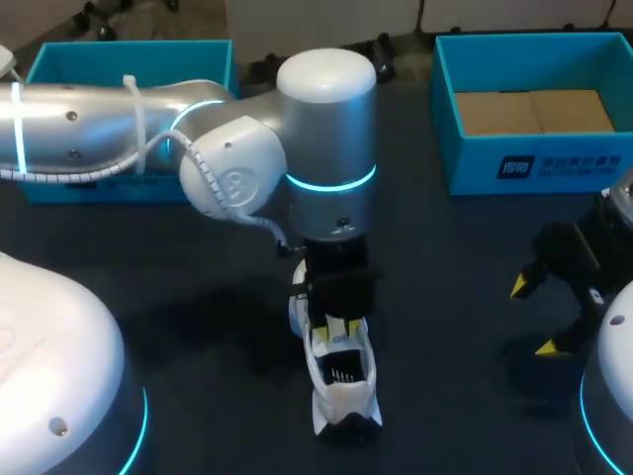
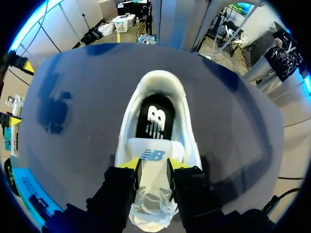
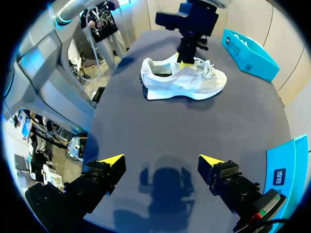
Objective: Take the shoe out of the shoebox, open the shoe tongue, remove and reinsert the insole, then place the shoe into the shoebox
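Observation:
A white shoe (image 1: 341,381) stands on the dark table, near the middle, with its heel toward the front edge. My left gripper (image 1: 341,322) comes straight down over its laces. In the left wrist view its fingers (image 2: 136,167) stand on both sides of the white tongue (image 2: 153,155) and press it, so the left gripper (image 2: 154,167) is shut on it. Ahead of the tongue, the black insole (image 2: 154,119) lies inside the shoe (image 2: 158,80). My right gripper (image 1: 532,317) hovers open and empty at the right, well apart from the shoe (image 3: 184,82).
A blue shoebox (image 1: 534,158) with brown cardboard inside stands at the back right. A second blue box part (image 1: 129,59) sits at the back left, half hidden by my left arm. Bare table lies between the shoe and my right gripper (image 3: 160,160).

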`<state>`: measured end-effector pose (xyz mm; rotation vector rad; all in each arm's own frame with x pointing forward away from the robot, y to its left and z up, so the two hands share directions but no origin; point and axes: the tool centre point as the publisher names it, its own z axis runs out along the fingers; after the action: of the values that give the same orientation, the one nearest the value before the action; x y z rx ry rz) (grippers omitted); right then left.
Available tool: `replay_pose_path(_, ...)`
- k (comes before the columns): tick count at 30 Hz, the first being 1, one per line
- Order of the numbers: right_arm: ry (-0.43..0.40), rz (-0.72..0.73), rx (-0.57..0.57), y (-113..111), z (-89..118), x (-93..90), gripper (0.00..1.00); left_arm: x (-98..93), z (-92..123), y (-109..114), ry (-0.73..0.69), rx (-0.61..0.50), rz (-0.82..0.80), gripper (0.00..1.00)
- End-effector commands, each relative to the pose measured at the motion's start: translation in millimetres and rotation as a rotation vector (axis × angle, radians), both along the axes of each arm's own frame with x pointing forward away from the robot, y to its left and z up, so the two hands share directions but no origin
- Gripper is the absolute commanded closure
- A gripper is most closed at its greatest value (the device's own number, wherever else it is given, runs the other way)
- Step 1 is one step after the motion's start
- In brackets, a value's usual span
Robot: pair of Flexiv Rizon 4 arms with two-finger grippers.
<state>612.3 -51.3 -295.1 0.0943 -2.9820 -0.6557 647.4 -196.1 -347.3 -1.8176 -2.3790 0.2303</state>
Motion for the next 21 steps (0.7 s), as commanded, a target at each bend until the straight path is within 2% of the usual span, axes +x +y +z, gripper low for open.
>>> replay_pose_path(1, -0.001, 0.000, -0.003, 0, -1, -0.5, 0.00, -7.6, 35, 14, -0.060, 0.012, 0.039, 0.51)
replay_pose_path(5, -0.001, 0.000, -0.003, 0, -1, -0.5, 0.00, -13.3, 62, 24, -0.073, 0.013, 0.123, 0.00)
replay_pose_path(8, -0.001, 0.000, -0.003, 0, -1, -0.5, 0.00, -15.9, 76, 28, 0.014, 0.028, 0.257, 0.00)
replay_pose_path(9, -0.001, 0.000, -0.003, 0, -1, -0.5, 0.00, -14.8, 80, 30, 0.092, 0.047, 0.388, 0.00)
replay_pose_path(10, -0.001, 0.000, -0.003, 0, -1, -0.5, 0.00, -14.0, 82, 31, 0.121, 0.047, 0.433, 0.00)
replay_pose_path(21, -0.001, 0.000, -0.003, 0, -1, -0.5, 0.00, -14.7, 85, 32, 0.110, 0.051, 0.445, 0.00)
